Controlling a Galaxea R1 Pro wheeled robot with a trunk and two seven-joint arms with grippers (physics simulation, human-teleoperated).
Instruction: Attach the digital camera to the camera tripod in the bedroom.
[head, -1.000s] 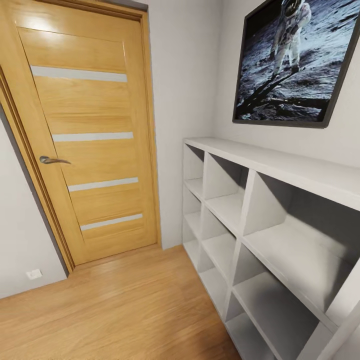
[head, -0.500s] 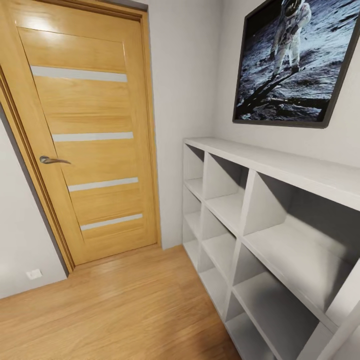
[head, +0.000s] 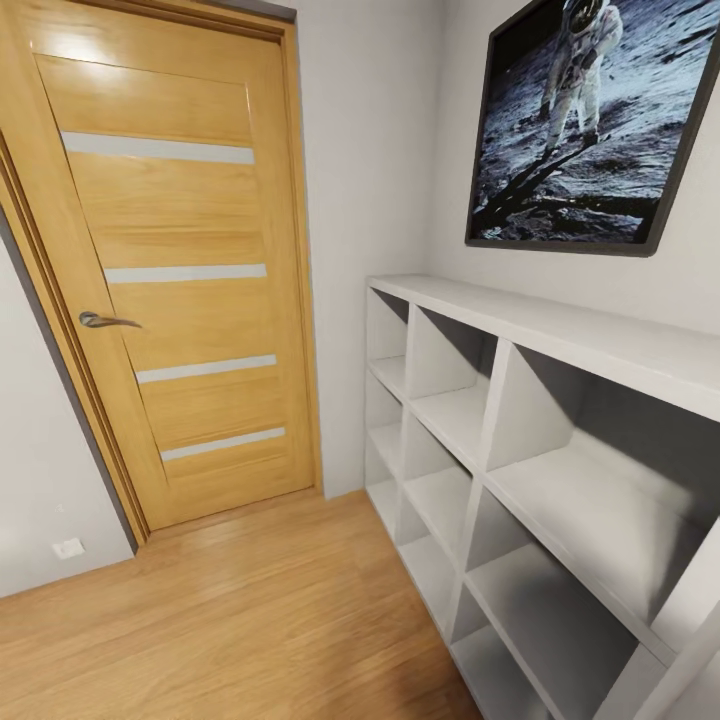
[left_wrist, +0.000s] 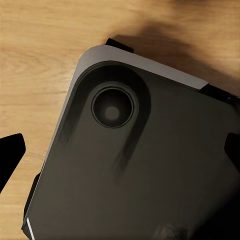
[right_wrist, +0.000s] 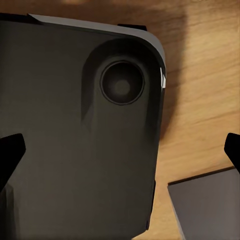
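Facing a honey-coloured wooden door (head: 170, 270) at 11 o'clock and a white cubby shelf (head: 520, 440) at 3 o'clock, I see no camera or tripod yet. Both claws (left_wrist: 120, 150) (right_wrist: 120, 150) hang wide apart, empty, over my dark base. I expect the camera is light, rigid and slippery; I would grip its flat sides.

Likely a home room: wooden door (head: 170, 270), white cubby shelf (head: 520, 450), framed astronaut picture (head: 590, 120), wood floor (head: 230, 620).
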